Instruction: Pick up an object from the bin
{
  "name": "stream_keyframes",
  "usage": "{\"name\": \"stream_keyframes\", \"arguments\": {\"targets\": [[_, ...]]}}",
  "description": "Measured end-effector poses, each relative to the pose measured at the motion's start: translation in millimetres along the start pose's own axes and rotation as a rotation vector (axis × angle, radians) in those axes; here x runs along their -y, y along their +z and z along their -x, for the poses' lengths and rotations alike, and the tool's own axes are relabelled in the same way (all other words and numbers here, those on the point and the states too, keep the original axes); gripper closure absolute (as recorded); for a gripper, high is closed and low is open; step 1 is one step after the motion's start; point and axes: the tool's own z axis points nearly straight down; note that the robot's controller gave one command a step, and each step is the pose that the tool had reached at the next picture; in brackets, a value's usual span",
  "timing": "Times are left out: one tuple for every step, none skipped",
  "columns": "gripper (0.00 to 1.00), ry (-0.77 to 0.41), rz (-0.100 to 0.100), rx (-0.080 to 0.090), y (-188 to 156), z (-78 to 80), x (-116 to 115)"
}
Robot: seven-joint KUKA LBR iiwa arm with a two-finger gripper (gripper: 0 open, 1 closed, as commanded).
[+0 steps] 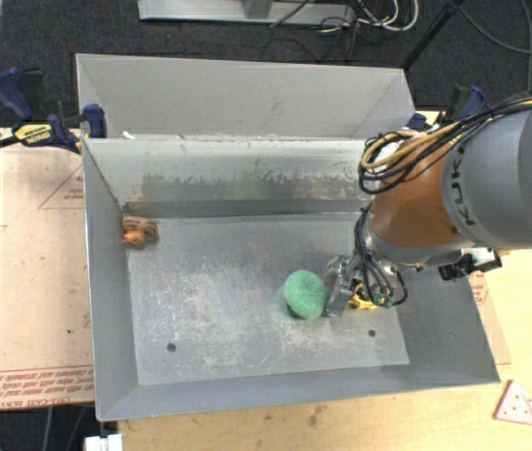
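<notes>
— What is biggest here?
— The grey metal bin (228, 346). The arm (454, 195) comes next, reaching in from the right down to the floor.
— And the jaws?
— They are low, just to the right of a green rounded lump (304, 294) right of the floor's middle. I cannot tell whether they are apart or together.
— Anything smaller?
— A small brown-orange thing (138, 234) in the far left corner, well apart.

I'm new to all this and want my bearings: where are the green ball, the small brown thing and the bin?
green ball (304, 294): camera view, middle of its top.
small brown thing (139, 234): camera view, its middle.
bin (219, 332): camera view, bare floor.
</notes>
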Motion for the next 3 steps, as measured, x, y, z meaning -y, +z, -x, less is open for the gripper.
{"name": "stream_keyframes", "arguments": {"targets": [[0.0, 0.0, -0.001, -0.001, 0.1, -0.2, 0.1], [0.0, 0.0, -0.001, -0.001, 0.1, -0.2, 0.1], [0.0, -0.034, -0.001, -0.001, 0.2, -2.7, -7.5]]}}
